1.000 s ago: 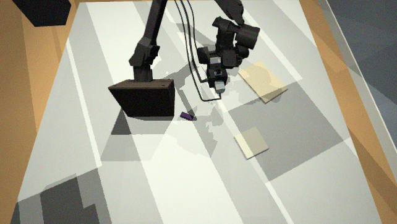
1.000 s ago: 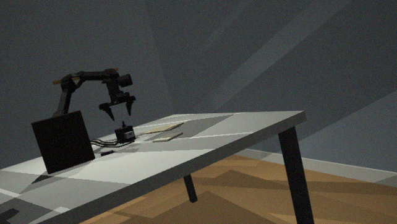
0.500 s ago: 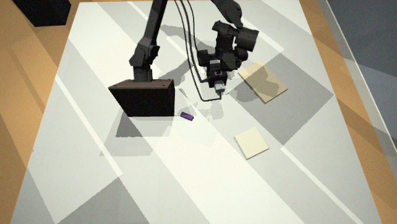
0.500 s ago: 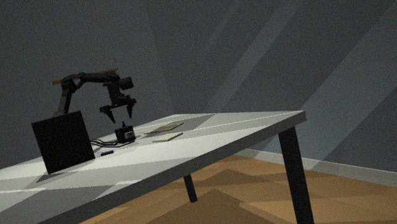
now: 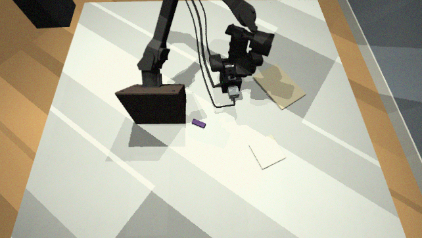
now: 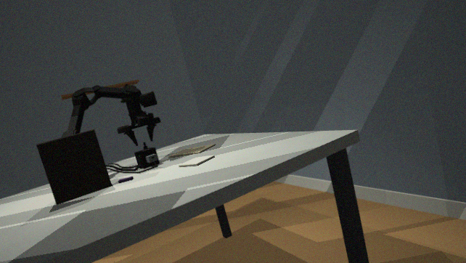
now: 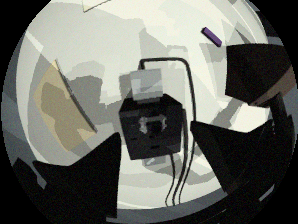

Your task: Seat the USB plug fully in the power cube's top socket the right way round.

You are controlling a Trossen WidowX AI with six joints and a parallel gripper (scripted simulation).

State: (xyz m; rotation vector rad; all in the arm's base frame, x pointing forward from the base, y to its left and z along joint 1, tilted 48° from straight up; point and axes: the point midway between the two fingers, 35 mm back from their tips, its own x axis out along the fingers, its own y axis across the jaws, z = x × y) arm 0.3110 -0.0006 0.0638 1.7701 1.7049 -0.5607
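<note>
1. Hovering over the power cube (image 5: 227, 88) (image 6: 142, 158) (image 7: 132, 142), the pincer (image 5: 231, 70) (image 6: 144, 142) (image 7: 156, 131) points downward with its fingers well apart, clamped on nothing.
2. Below its tips, the USB plug (image 6: 144, 145) stands upright at the socket on the cube's top. Its facing and how deep it sits are too small to tell.
3. A light grey block (image 5: 233, 91) (image 6: 152, 158) (image 7: 146, 84) juts from one side of the cube. Dark cables (image 5: 225, 106) (image 6: 120, 168) (image 7: 190, 80) run beside the cube, one bending around from the grey block.
4. Out from the cube, a small purple bar (image 5: 198, 123) (image 6: 125, 179) (image 7: 212, 37) lies flat, between it and the dark pedestal (image 5: 161, 110) (image 6: 74, 167) that carries the arm.
5. On another side, a tan rectangular sheet (image 5: 292, 86) (image 6: 192, 150) (image 7: 62, 117) lies flat, partly in shadow.
6. Farther off, a pale, squarish slab (image 5: 267, 154) (image 6: 197, 161) rests flat, well apart from the cube.
7. All of these are on the white worktop (image 5: 197, 184) (image 6: 254, 152), crossed by slanting bands of light and shade.
8. Beyond stands a blue-grey wall (image 6: 254, 73), above a wooden floor (image 6: 290, 232).
</note>
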